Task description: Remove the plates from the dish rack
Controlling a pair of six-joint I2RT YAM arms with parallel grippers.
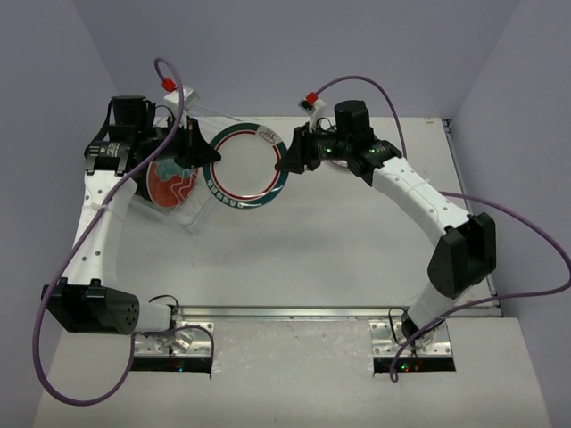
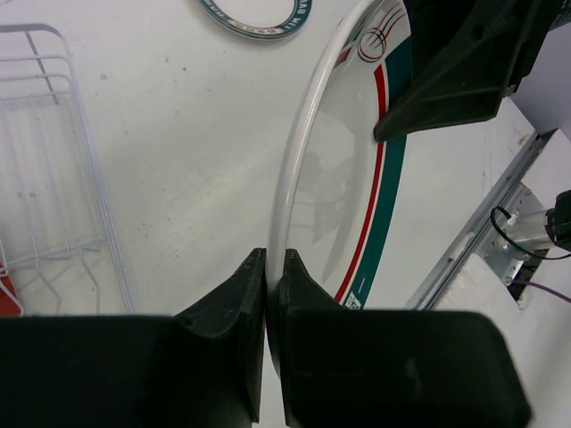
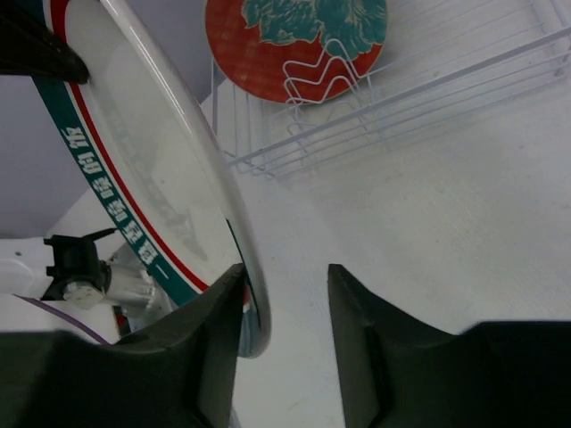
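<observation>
A white plate with a teal-red ring point(image 1: 245, 167) hangs on edge above the table. My left gripper point(image 1: 203, 153) is shut on its left rim; in the left wrist view the fingertips point(image 2: 275, 259) pinch the white rim point(image 2: 294, 169). My right gripper point(image 1: 287, 163) stands open around the opposite rim point(image 3: 227, 232), which lies against one finger with a gap to the other point(image 3: 285, 294). A red plate with a teal pattern point(image 1: 169, 183) point(image 3: 294, 45) stands in the dish rack point(image 1: 192, 214) point(image 3: 401, 98), which looks like white wire.
Another teal-rimmed plate point(image 2: 259, 18) lies flat on the table beyond the held one. The rack's empty wire slots point(image 2: 53, 134) are below my left gripper. A metal rail point(image 1: 294, 312) runs along the near table edge.
</observation>
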